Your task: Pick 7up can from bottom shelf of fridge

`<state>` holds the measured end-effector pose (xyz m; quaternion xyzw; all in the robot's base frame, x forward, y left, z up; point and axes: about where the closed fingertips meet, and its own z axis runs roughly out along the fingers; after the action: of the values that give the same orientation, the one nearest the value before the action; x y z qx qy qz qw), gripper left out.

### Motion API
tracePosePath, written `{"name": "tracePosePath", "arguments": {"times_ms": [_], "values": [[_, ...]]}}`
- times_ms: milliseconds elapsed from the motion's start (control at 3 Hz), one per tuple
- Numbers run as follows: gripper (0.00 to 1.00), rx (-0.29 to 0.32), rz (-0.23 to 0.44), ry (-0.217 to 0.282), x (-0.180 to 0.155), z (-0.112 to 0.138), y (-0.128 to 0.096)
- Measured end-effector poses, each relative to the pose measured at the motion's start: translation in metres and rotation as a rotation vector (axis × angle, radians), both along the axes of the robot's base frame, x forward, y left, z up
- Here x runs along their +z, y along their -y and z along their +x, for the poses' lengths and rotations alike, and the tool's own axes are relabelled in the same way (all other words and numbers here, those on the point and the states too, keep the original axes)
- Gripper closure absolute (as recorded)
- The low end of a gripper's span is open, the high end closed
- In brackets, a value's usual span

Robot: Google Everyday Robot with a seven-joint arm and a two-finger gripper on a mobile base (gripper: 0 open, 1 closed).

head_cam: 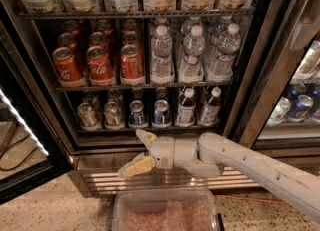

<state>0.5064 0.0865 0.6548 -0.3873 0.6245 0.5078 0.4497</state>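
The fridge (250, 100) stands open in front of me. On its bottom shelf (150, 127) two silvery-green 7up cans (88, 115) stand at the left, more behind them in the dark. Blue cans (161, 113) and two dark bottles (186, 108) stand to their right. My gripper (137, 152) is open and empty, pointing left. It hangs in front of the fridge's lower frame, just below the shelf edge, under the blue cans and to the right of the 7up cans.
Red Coca-Cola cans (100, 64) and water bottles (192, 51) fill the rack above. A clear plastic bin (165, 210) sits on the floor below the gripper. The base grille (100, 181) is behind it. The glass door (20, 125) hangs open at left. A second cooler (300, 106) is at right.
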Motion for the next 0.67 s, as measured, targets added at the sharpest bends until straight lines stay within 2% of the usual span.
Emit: {"name": "tracePosePath", "arguments": {"times_ms": [333,667], "values": [[0.00,-0.027,-0.092,0.070,0.011,-0.004,0.002],[0.00,-0.090,-0.251,0.254,0.030,-0.012,0.005]]}}
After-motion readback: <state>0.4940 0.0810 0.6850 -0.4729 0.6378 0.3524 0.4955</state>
